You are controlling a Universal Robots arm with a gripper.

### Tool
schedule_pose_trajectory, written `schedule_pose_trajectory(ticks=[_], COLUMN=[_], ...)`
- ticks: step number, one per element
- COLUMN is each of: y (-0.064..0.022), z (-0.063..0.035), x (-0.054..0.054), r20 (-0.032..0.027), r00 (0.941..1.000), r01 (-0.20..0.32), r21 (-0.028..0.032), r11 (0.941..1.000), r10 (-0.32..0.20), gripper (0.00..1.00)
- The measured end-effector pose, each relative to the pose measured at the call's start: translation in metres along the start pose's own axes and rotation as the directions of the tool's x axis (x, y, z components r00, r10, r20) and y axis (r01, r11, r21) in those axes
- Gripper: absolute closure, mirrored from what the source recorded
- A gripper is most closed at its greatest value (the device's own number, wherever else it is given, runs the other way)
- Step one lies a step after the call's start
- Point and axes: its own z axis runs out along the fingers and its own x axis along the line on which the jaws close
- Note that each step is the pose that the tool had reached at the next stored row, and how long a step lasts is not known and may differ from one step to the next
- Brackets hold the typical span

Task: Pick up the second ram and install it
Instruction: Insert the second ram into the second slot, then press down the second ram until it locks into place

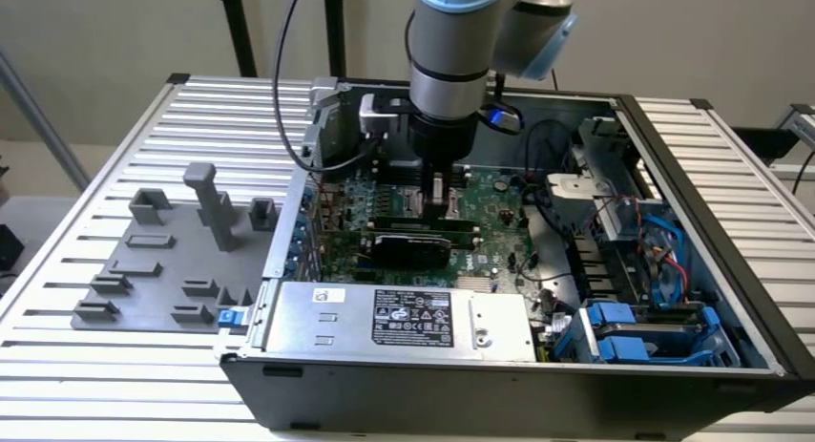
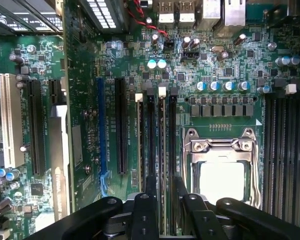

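In the wrist view the pincer (image 2: pixel 162 200) sits nearest, its two black fingers (image 2: pixel 151 187) spread to either side of the second ram (image 2: pixel 162 150); they seem to stand just clear of it rather than pinching it, though the contact itself is hard to judge; the stick stands on edge in its memory slot, one of a group of what look like four parallel slots with white latches at their far ends; just beside them lies the one silver processor socket (image 2: pixel 222 165), its metal frame around a pale square; a second bank of dark memory slots (image 2: pixel 282 150) runs on the socket's other side; further out are one blue expansion slot (image 2: pixel 101 130), two long black ones and one white slot (image 2: pixel 10 120); beyond the slots stand several silver-topped capacitors (image 2: pixel 222 86), roughly ten in all.

In the exterior view, the grey power supply (image 1: pixel 401 318) lies nearest, carrying one white label and one black label whose print cannot be read; behind it the arm (image 1: pixel 452 60) reaches straight down into the open computer case (image 1: pixel 713 270), over the green motherboard (image 1: pixel 491 222); blue drive brackets (image 1: pixel 631 337) sit at the exterior view's right; on the slatted counter (image 1: pixel 76 270), at the exterior view's left, rests one grey holder plate (image 1: pixel 166 270) with several upright blocks.
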Motion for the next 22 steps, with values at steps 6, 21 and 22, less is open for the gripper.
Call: schedule_pose_trajectory(ticks=[6,21,22], y=[0.0004,0.0009,0.0009], z=[-0.0086,-0.0093,-0.0093], x=[-0.0001,-0.0001,0.0000], r20=[0.0007,0.0013,0.0011], r00=[1.0000,1.0000,1.0000], r01=[0.000,0.000,0.000], r21=[0.0000,0.0000,-0.0001], r11=[1.0000,1.0000,1.0000], r10=[0.000,0.000,0.000], gripper=[0.81,0.89,0.89])
